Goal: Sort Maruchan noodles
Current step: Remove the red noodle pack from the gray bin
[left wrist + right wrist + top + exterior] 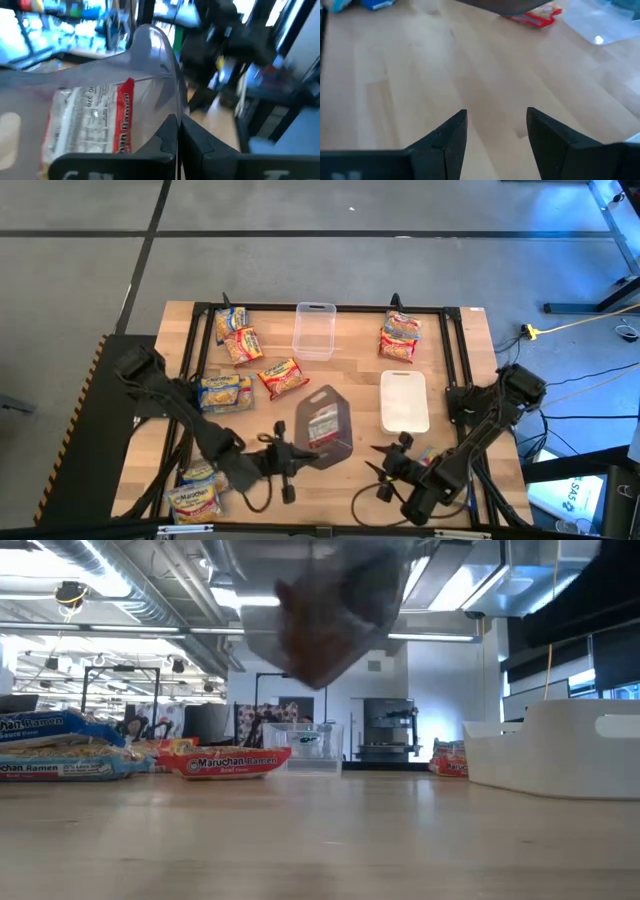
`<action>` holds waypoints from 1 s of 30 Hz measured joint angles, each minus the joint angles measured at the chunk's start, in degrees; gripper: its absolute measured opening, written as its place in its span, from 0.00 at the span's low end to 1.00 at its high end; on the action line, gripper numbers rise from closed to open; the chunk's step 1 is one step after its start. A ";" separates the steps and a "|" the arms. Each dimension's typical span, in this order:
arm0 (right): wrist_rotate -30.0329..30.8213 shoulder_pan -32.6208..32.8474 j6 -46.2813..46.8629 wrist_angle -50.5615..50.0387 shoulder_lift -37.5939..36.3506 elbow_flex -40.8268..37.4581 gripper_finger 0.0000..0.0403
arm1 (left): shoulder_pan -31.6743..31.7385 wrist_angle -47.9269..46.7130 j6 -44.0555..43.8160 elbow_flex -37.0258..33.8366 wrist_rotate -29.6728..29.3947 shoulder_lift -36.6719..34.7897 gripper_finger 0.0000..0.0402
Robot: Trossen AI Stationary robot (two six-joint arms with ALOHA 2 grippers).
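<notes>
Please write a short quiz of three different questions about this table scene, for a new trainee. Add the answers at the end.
1. True or false: the grey container rests flat on the table.
2. The left gripper is: A) open, B) shut on the grey container, C) holding a loose packet.
3. Fill in: inside the grey container lies one noodle ____.

Key:
1. False; the low view shows it lifted.
2. B.
3. packet. The right gripper waits open, empty.
</notes>
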 joint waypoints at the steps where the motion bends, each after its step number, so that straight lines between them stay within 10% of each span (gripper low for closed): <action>1: 0.15 -0.56 -0.16 -0.14 0.00 0.00 0.44 | 0.00 5.47 1.29 -2.52 0.27 -0.39 0.00; 15: 2.34 -2.02 1.85 -10.10 -6.41 0.00 0.44 | 4.02 67.14 14.13 -21.46 15.21 0.21 0.00; 30: 1.53 -1.76 1.79 -12.06 -10.10 0.00 0.44 | 10.87 69.65 10.16 -14.72 35.84 0.47 0.00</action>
